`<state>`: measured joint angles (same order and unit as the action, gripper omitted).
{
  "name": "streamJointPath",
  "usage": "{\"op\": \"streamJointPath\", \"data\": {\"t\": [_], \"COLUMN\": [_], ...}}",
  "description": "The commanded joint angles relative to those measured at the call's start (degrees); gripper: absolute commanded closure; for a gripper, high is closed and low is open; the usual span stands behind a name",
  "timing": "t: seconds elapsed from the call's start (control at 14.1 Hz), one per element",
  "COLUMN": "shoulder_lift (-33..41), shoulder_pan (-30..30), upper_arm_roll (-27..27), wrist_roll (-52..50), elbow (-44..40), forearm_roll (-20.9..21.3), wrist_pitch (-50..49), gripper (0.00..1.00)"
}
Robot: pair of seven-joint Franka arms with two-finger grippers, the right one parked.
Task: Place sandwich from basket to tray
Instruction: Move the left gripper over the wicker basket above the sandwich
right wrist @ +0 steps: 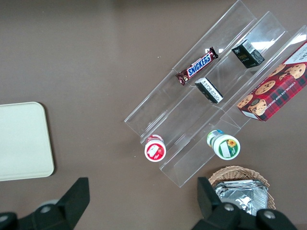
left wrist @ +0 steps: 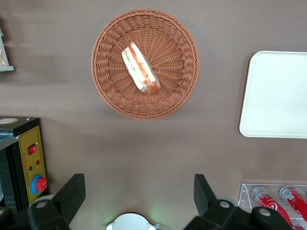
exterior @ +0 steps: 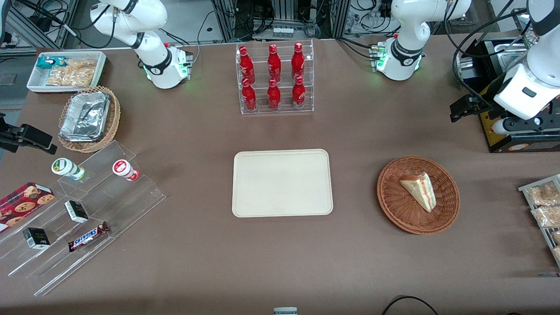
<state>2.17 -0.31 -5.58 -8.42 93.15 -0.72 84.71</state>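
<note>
The sandwich (exterior: 420,190) lies in the reddish-brown wicker basket (exterior: 393,210), toward the working arm's end of the table. The beige tray (exterior: 282,183) lies flat and bare at the table's middle, beside the basket. My left gripper (exterior: 470,107) hangs well above the table, farther from the front camera than the basket, and is open and empty. The left wrist view looks down on the sandwich (left wrist: 140,68), the basket (left wrist: 175,91) and a part of the tray (left wrist: 278,96), with the open gripper (left wrist: 139,191) clear of all three. The right wrist view shows a corner of the tray (right wrist: 21,141).
A clear rack of red bottles (exterior: 274,78) stands farther back than the tray. A black control box (exterior: 503,131) sits below my gripper. Snack packets (exterior: 544,205) lie at the table edge. A clear stepped shelf (exterior: 78,210), a tan foil basket (exterior: 89,118) and a white bin (exterior: 65,70) are at the parked arm's end.
</note>
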Motion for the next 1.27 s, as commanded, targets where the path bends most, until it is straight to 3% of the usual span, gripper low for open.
{"op": "streamJointPath", "data": {"t": [0.0,0.5,1.2], "shoulder_lift": [-0.1,-5.9,-11.0], "shoulder_pan": [0.5,0.6,1.4], "upper_arm_roll": [-0.6,-0.5,-0.1], "wrist_roll": [1.2,1.1,-3.3], "elbow": [-1.0,3.4,22.6], "forearm_roll": [0.5,1.0,1.1], "wrist_pitch": [-0.1,3.8,33.3], "gripper": [0.00,0.00,0.00]}}
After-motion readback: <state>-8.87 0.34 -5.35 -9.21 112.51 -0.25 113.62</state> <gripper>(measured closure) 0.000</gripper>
